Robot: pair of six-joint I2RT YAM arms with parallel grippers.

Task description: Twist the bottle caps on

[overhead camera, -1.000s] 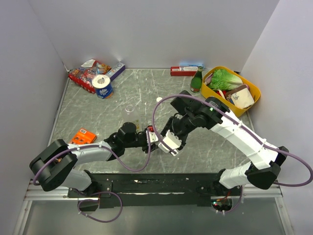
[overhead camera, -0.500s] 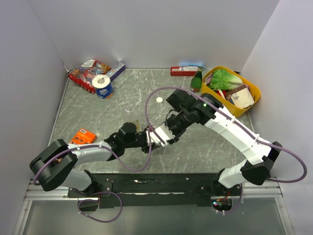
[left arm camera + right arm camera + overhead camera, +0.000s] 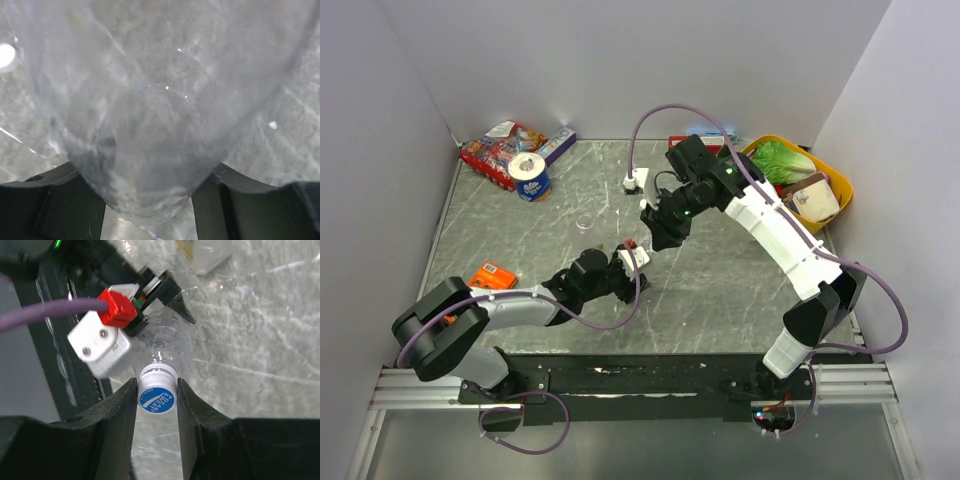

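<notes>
1. Step in hand: screwing a cap onto one bottle. You were at the point where the cap was seated on the neck and already being turned.
2. Bottle (image 3: 167, 347): clear plastic, lying tilted above the table (image 3: 720, 290) near its middle, with its neck towards the right arm.
3. Left claw (image 3: 147, 197): closed around the bottle's body, a finger on each side. The bottle filled its wrist view.
4. Cap (image 3: 156, 399): white with a blue centre and white lettering, sitting on the bottle's mouth. You could not tell from the views how far the thread had caught.
5. Right claw (image 3: 156, 387): closed on the cap, with one finger touching each side of its rim.
6. Second bottle (image 3: 202, 252): clear and cut off by the top edge of the right wrist view, so its mouth was hidden.
7. Next move, as a judgement: you needed to keep rolling the right wrist to turn the cap while the left claw held the body firm. That called for keeping the cap square to the neck, since a tilted start would probably cross the thread.
</notes>
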